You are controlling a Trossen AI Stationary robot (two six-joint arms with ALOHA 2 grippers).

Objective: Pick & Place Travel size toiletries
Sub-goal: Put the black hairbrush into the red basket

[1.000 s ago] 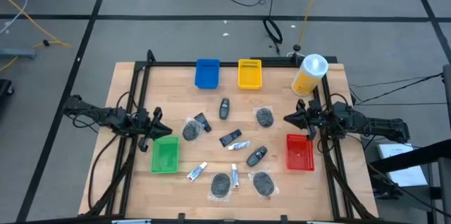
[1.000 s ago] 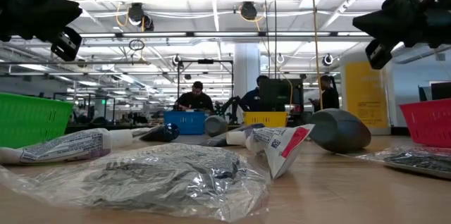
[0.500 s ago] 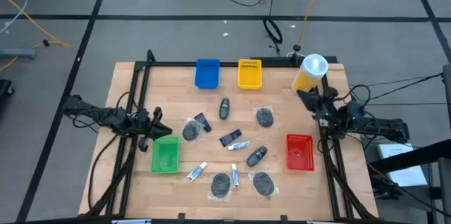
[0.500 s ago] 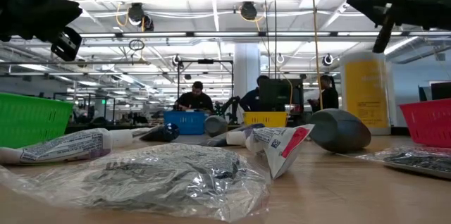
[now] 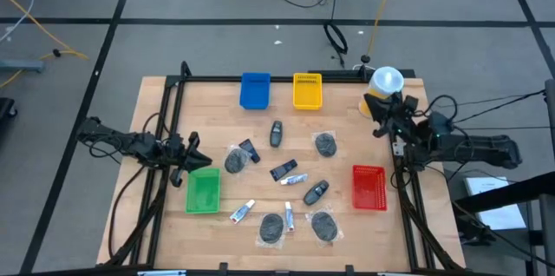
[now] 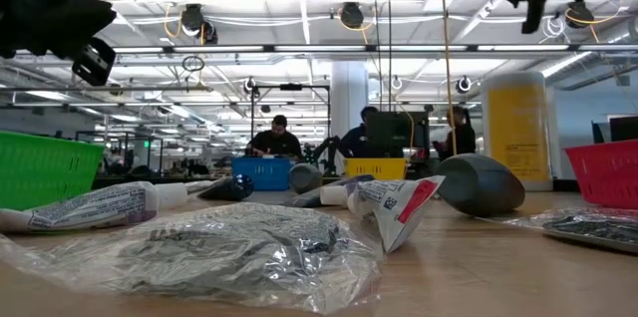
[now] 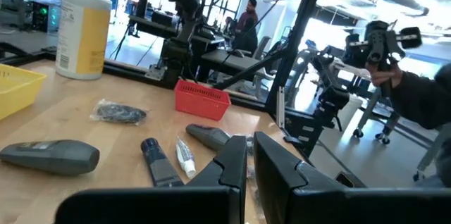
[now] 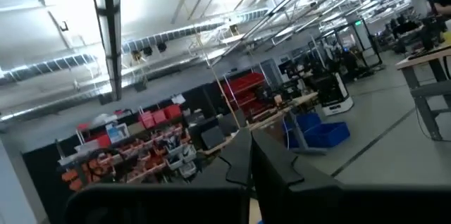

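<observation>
Three small white tubes lie flat on the wooden table in the high view: one [image 5: 242, 212] near the green bin, one [image 5: 290, 216] toward the near edge, one [image 5: 296, 178] at the centre. The low view shows two of them close up [image 6: 90, 207] [image 6: 394, 202]. My left gripper [image 5: 198, 153] [image 7: 250, 157] hovers shut at the table's left side, just above the green bin's far end. My right gripper [image 5: 379, 113] [image 8: 251, 155] is shut and raised at the right side, beside the yellow canister, with its wrist view aimed at the ceiling.
There is a green bin [image 5: 204, 190] at the left and a red bin [image 5: 368, 186] at the right. A blue bin [image 5: 255, 89] and a yellow bin [image 5: 307, 90] stand at the far edge, with a white-lidded yellow canister [image 5: 382, 89] in the far right corner. Bagged grey items and dark gadgets lie among the tubes. People sit beyond the table.
My right gripper has swung from above the red bin's far end toward the table's far edge, next to the yellow canister. It has risen and tipped upward. The left arm and all the objects have stayed still.
</observation>
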